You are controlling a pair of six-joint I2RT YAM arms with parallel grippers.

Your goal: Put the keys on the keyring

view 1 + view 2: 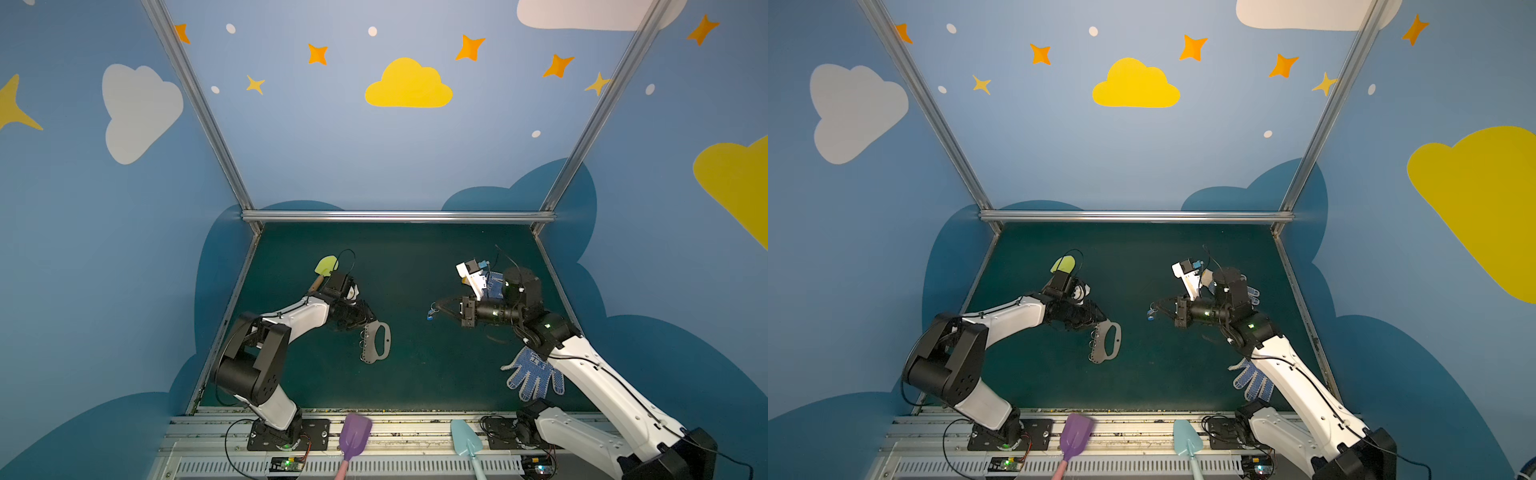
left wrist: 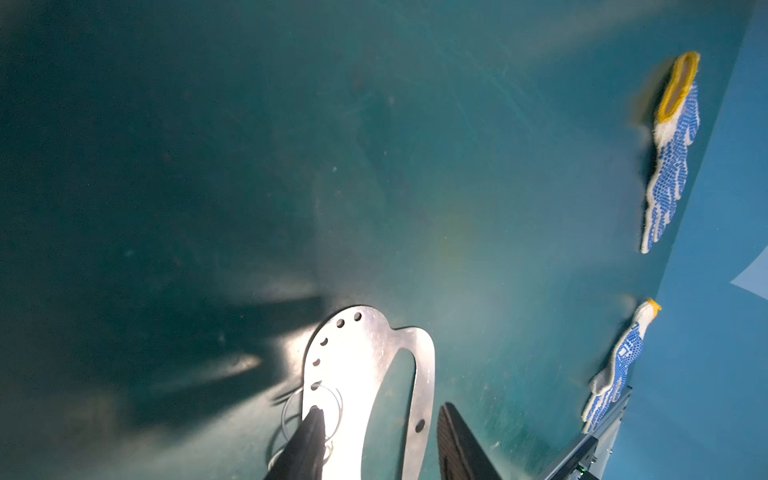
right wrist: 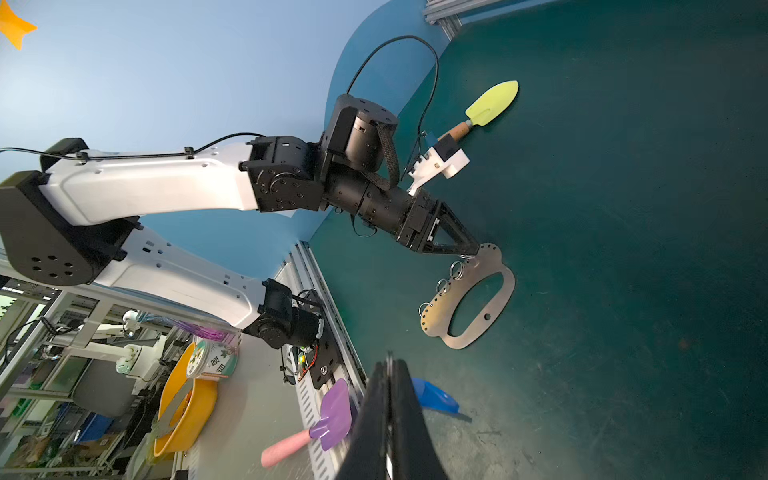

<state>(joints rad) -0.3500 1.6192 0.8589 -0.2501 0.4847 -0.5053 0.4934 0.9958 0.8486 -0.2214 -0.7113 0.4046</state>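
Left arm [image 1: 299, 318] bent low, left fingers [image 2: 305, 440] seemingly apart, right arm [image 1: 582, 365] level, right fingers [image 3: 405, 415] pressed together.

keyring [image 1: 376, 343]: on the tabletop [image 1: 415, 374], left of the middle, its far end at the left tool [image 1: 368, 326].
keys [image 1: 432, 312]: right of the middle, at the tip of the right tool [image 1: 441, 306], well apart from the keyring.
spatula [image 1: 326, 266]: far left, behind the left tool.
near glove [image 1: 532, 374]: right front, partly under the right arm.
far glove [image 1: 1253, 294]: behind the right tool, mostly hidden.
left shovel [image 1: 353, 434], right shovel [image 1: 467, 442]: on the front rail, before the tabletop.
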